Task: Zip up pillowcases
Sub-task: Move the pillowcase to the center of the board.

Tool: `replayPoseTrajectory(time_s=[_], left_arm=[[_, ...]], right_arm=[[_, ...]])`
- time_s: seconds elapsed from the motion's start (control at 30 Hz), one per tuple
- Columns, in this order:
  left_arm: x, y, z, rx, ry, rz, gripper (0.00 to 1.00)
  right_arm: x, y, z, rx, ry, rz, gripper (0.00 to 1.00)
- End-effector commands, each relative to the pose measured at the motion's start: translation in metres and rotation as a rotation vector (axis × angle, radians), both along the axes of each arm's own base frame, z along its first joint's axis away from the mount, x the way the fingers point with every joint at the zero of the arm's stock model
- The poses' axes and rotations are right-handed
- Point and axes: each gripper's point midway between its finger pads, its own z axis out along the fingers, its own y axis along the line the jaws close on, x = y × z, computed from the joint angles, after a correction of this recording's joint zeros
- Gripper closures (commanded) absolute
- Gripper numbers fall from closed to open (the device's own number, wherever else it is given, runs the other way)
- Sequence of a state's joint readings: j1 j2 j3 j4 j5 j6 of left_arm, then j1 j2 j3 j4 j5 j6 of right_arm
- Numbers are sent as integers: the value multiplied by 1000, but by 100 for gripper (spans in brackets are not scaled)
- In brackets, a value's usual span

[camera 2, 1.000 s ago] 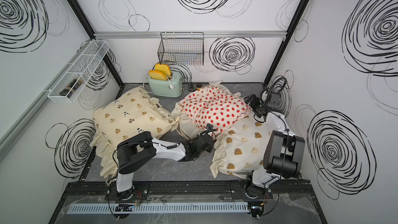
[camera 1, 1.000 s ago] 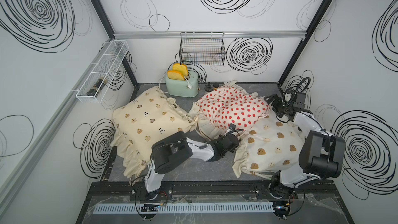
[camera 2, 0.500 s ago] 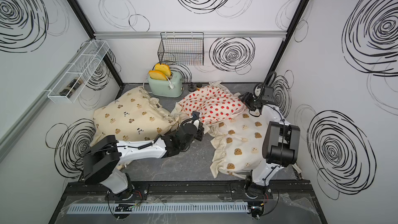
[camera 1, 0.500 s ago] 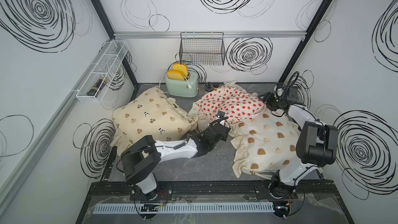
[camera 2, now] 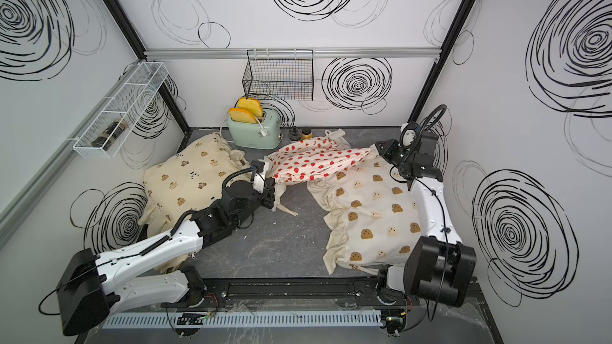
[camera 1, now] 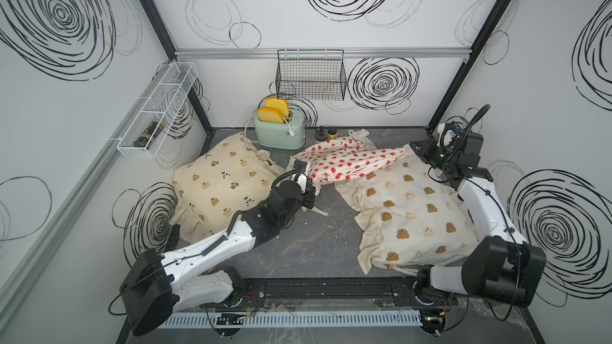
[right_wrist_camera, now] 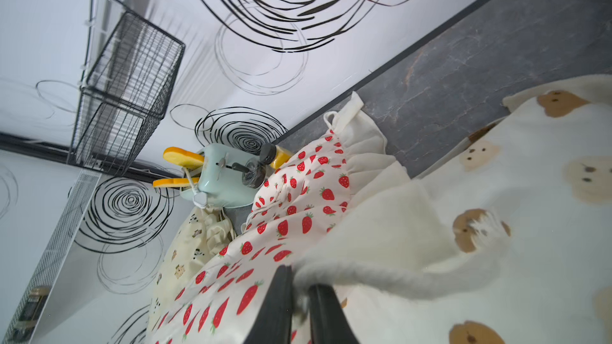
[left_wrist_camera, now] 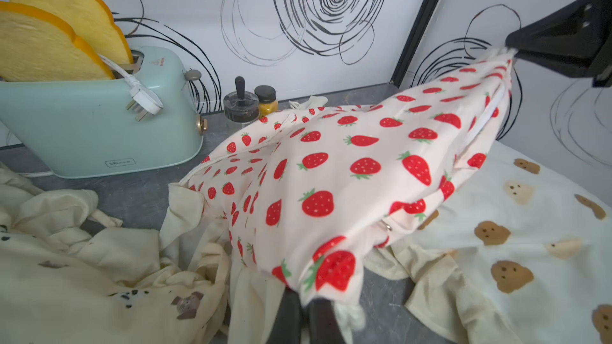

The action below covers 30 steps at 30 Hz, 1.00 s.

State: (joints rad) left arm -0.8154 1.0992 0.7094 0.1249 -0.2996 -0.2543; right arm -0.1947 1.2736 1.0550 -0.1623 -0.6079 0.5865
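The left claw (left_wrist_camera: 303,299) is pinched tight on one corner of the strawberry pillowcase (camera 1: 347,163). The right claw (left_wrist_camera: 511,49) grips the opposite end, its fingers narrow around a fold of the white ruffle (right_wrist_camera: 381,226). The case hangs stretched between the two claws, raised at the right one and sagging toward the left one. A small metal ring (left_wrist_camera: 385,225), probably the zipper pull, shows on the lower edge, nearer the left claw. Neither claw holds it.

The right claw's bite looks the weaker point. It seems to hold only thin ruffle, so a harder pull could slide the cloth out and drop the case. Both claws are occupied, so reaching for the ring means freeing one end, and the slack could then bunch the zipper line. The bear-face pillowcase (camera 1: 414,213) lies directly under the right claw, touching the strawberry one, and could be caught in a regrasp. The panda pillowcase (camera 1: 218,186) lies just beside the left claw, where its loose folds could snag.
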Motion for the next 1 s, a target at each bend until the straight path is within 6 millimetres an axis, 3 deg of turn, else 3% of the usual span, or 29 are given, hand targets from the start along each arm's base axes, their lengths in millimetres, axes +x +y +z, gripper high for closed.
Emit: replayPoseTrajectory(time_s=[0.0,0.2,0.37,0.43,0.53,0.63,0.73,0.77,0.87,0.97], left_arm=[[-19,10,-20,28,46,-45,100],[-43,22,-28,10,47,-105,100],[-44,28,16,-61,-27,-120,100],[-47,26,23,-65,-14,-143,100],[-59,22,14,-70,54,-191,100],[-75,16,-5,-82,136,-253,100],[-86,15,-20,-95,191,-290,100],[-87,14,-22,-93,197,-294,100],[-86,10,-21,-101,192,-313,100],[-86,3,-16,-106,193,-337,100]], right_arm=[[-11,16,-10,17,19,35,89],[-38,27,0,-15,13,54,96],[-47,38,48,-6,-69,94,98],[-51,39,53,-7,-60,100,100],[-61,33,38,-51,-43,68,100],[-71,28,-4,-93,47,53,98],[-80,18,-39,-159,120,17,89],[-82,17,-44,-167,133,15,81],[-87,24,-43,-187,132,38,63],[-93,22,-28,-247,114,21,45]])
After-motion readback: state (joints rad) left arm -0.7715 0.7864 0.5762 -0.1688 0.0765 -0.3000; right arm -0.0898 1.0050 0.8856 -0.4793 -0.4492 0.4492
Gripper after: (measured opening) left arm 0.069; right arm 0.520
